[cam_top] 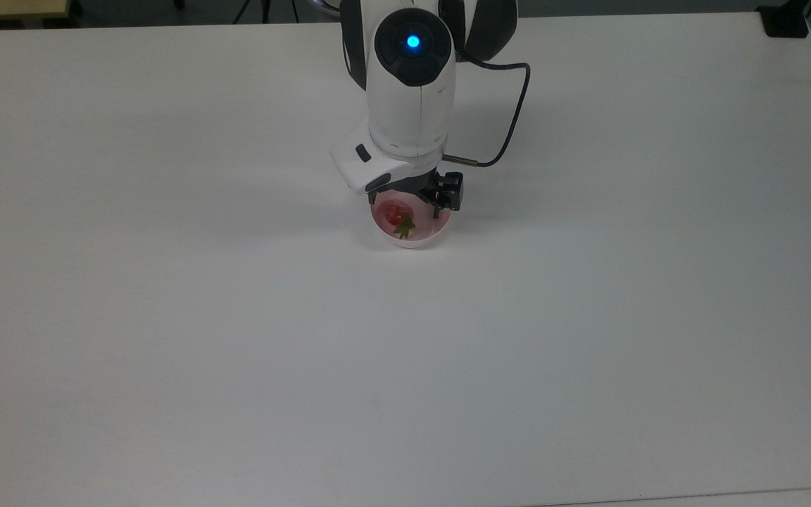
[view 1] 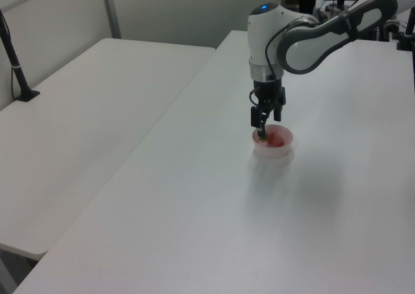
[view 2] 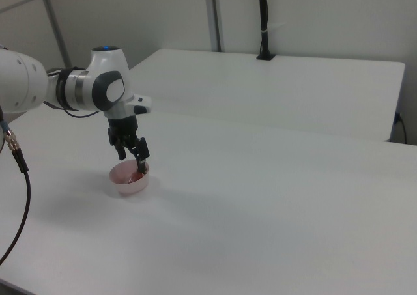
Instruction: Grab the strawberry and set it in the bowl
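1. Table [cam_top: 405, 366] lies bare and white across the whole near side in the top view, so nothing there can catch the arm when you pull away.

2. Strawberry [cam_top: 398, 215] sits inside the bowl [cam_top: 412, 241], red body toward the arm and green cap toward the near rim in the top view; in the left view it shows as a red patch [view 1: 276, 139] within the pink walls [view 1: 272, 152].

3. Gripper [cam_top: 414, 198] hangs just above the far part of the bowl with the jaws spread apart and nothing between them; the right view shows the two dark fingers [view 2: 141, 156] parted over the rim [view 2: 128, 184]. The fruit looks released, so I judge the placing done and the retreat as the step in hand.

4. Lift straight up first. The fingertips sit close to the bowl's rim, and a sideways start could nudge or tip so light a bowl.

5. Keep the jaws wide while rising, so neither finger drags the leafy cap back out.

6. Only when clear above the rim should you swing back toward the arm's base.
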Motion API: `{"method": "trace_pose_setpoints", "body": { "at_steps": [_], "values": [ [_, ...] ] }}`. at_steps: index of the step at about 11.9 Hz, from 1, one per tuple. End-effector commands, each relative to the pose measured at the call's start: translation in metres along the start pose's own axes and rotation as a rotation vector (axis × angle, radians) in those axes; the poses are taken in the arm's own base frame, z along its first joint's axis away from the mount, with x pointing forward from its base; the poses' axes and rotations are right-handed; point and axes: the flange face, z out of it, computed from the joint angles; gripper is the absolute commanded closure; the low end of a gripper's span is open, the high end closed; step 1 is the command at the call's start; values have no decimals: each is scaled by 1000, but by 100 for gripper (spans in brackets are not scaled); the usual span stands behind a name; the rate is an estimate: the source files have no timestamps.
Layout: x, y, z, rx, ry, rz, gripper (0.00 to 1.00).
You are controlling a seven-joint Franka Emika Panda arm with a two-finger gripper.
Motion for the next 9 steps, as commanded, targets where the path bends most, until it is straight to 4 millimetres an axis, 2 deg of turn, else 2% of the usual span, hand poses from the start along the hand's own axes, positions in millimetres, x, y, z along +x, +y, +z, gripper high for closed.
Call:
{"method": "trace_pose_setpoints", "body": {
  "at_steps": [1, 2, 3, 4, 6, 7, 9],
  "values": [
    [-13, 10, -72, -24, 5, 19, 0],
    [-19, 18, -105, -30, -2, 39, 0],
    [-27, 34, -129, -43, -9, 53, 0],
    [-37, 53, -162, -41, 25, 62, 0],
    [-62, 95, -209, -61, 12, -2, 0],
    [-74, 112, -234, -53, 43, 20, 0],
    [-85, 127, -253, -44, 60, 36, 0]
  ]
}}
